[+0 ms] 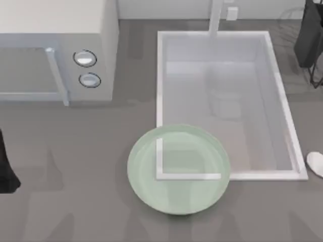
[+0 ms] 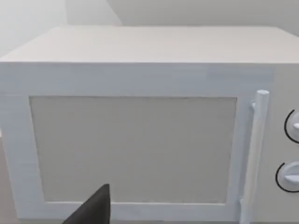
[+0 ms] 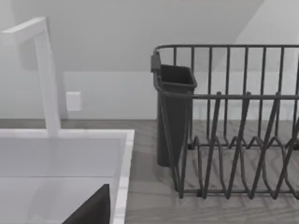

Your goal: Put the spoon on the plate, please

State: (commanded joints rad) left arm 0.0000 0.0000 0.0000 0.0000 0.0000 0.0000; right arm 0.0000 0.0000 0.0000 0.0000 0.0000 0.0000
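The pale green, see-through plate (image 1: 177, 169) lies at the middle front of the table, its far half over the sink's front left corner. The spoon (image 1: 316, 164) shows as a white oval bowl at the table's right edge, just right of the sink's front right corner; its handle is cut off by the frame. My left arm (image 1: 6, 166) is a dark shape at the far left edge, well away from the plate. A dark part of my left gripper (image 2: 93, 209) faces the microwave door. A dark part of my right gripper (image 3: 93, 209) hangs over the sink's edge, facing the dish rack.
A white microwave (image 1: 55, 50) fills the back left, with two knobs (image 1: 86, 58) and a door handle. A sunken white sink (image 1: 222, 101) with a faucet (image 3: 44, 70) takes the middle right. A dark wire dish rack (image 3: 233, 121) with a cutlery cup stands at the back right.
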